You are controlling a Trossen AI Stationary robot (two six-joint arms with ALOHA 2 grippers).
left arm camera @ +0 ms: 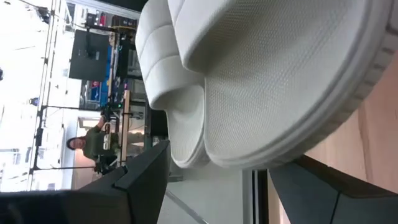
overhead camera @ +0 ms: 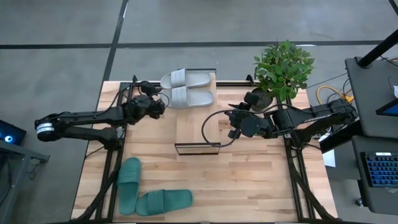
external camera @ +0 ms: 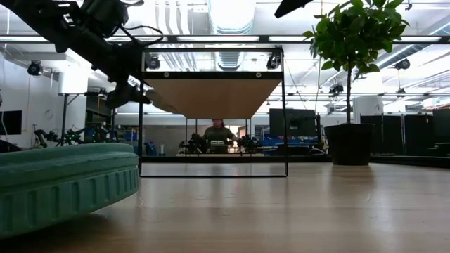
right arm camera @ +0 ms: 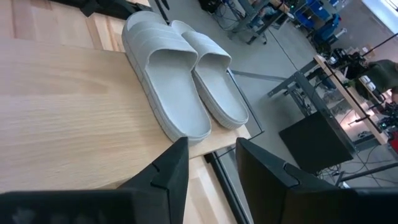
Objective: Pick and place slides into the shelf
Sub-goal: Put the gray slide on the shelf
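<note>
While the butcher-block table (overhead camera: 249,180) takes most of the high view, the shelf (overhead camera: 196,127) stands in its middle, a narrow wood plank on a thin dark frame. Both pale slides (overhead camera: 186,79) (overhead camera: 192,98) lie side by side on the far end of the shelf top. The two teal slides (overhead camera: 129,184) (overhead camera: 165,201) wait on the table at the near left corner, touching each other and well apart from the shelf. A potted plant (overhead camera: 283,67) stands at the far right.

The left gripper (overhead camera: 158,102) is just beside the pale pair, at the side of the nearer one, and its fingers (left arm camera: 146,171) are spread wide with nothing between them. I judge that it is finishing the placement of the white pair. To do this well, it should go away sideways and a little upward, so that a finger does not catch the foam edge and pull the slide off the plank, because the pair overhangs the end slightly.

The right gripper (overhead camera: 231,124) hovers near the right side of the shelf, half spread and empty, looking toward the pale pair.

No brand, label or writing can be read on the slides or the shelf.
</note>
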